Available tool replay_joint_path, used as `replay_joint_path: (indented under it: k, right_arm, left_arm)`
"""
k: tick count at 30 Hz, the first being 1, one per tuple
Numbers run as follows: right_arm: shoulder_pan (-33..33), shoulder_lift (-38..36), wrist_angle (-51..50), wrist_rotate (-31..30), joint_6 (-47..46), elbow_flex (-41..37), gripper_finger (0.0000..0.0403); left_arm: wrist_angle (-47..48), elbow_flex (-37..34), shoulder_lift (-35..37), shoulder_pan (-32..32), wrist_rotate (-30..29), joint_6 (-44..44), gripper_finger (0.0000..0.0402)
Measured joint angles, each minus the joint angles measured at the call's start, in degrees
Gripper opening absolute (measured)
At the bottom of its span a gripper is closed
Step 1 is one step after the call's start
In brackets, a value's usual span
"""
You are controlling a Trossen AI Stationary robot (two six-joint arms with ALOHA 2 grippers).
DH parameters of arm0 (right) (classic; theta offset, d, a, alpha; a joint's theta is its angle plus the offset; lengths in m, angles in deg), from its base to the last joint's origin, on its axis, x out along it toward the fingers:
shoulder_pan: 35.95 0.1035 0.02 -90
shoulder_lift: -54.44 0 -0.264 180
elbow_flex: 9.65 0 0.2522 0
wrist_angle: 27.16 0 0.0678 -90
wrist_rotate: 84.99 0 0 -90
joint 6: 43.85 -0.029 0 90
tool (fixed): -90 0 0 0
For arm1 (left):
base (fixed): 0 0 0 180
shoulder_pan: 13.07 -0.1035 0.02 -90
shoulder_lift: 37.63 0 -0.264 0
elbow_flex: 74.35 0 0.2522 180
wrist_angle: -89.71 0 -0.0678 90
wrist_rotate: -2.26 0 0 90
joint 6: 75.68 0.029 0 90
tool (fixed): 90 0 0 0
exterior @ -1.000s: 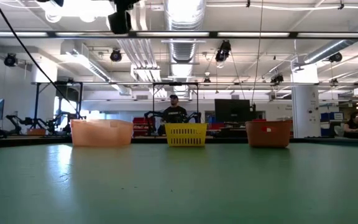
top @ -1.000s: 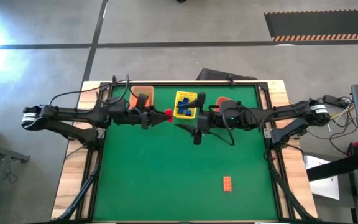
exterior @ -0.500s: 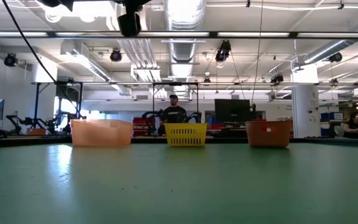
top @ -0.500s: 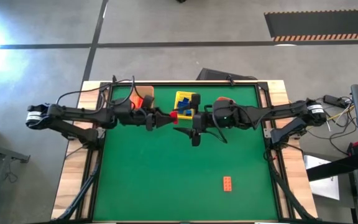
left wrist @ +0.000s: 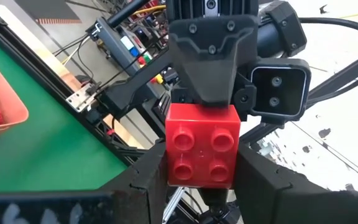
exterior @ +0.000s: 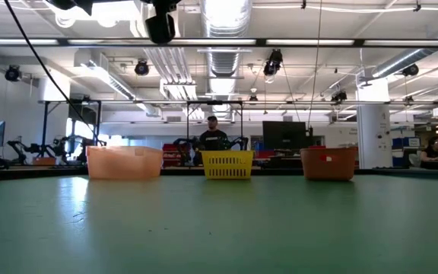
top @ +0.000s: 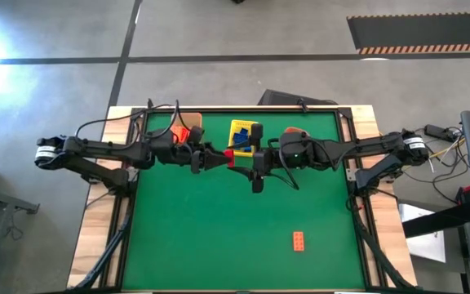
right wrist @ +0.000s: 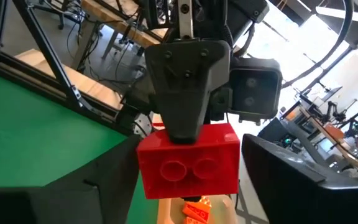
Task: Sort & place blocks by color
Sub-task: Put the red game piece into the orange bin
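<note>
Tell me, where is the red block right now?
The red block is up in the air between the two arms' fingers, near the table's back edge in the high view, just in front of the yellow basket.

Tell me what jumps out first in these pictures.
The two grippers meet nose to nose above the table's far middle, a red block between them. The left gripper is clamped on it; the right gripper faces it, fingers spread. Alone on the green mat near the front lies an orange block.

Red block (left wrist: 202,145) nearer right pincer (top: 253,158)
</note>
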Motion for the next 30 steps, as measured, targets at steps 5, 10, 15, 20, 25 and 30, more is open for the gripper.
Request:
replay_joint_path:
  k: [5, 10, 15, 20, 25, 30]
  right_arm:
    - [0.0, 0.0, -0.1, 0.0, 0.2, 0.0, 0.0204]
    - [-0.2, 0.0, 0.1, -0.3, 0.2, 0.0, 0.02]
    - [-0.4, 0.0, -0.2, -0.8, -0.3, 0.0, 0.0201]
    - [-0.9, -0.3, -5.5, -8.7, -6.3, 0.0, 0.0212]
    - [-2.8, -0.4, -15.8, -18.6, -14.9, -0.2, 0.0209]
    - [-8.1, -0.3, -29.6, -23.9, -30.3, -1.2, 0.0208]
  left_arm:
    - [-0.1, 0.0, 0.0, 0.0, -0.1, 0.1, 0.0163]
    - [0.1, -0.1, 0.0, 0.0, 0.1, 0.1, 0.0194]
    - [0.2, -0.1, 0.0, -0.1, 0.9, 0.2, 0.0198]
    - [1.2, -1.5, 0.0, -0.8, 4.1, 2.1, 0.02]
    - [8.2, -2.0, 1.0, -1.7, 6.0, -0.2, 0.02]
    - [10.4, -2.1, 1.0, -2.5, 5.8, -0.4, 0.02]
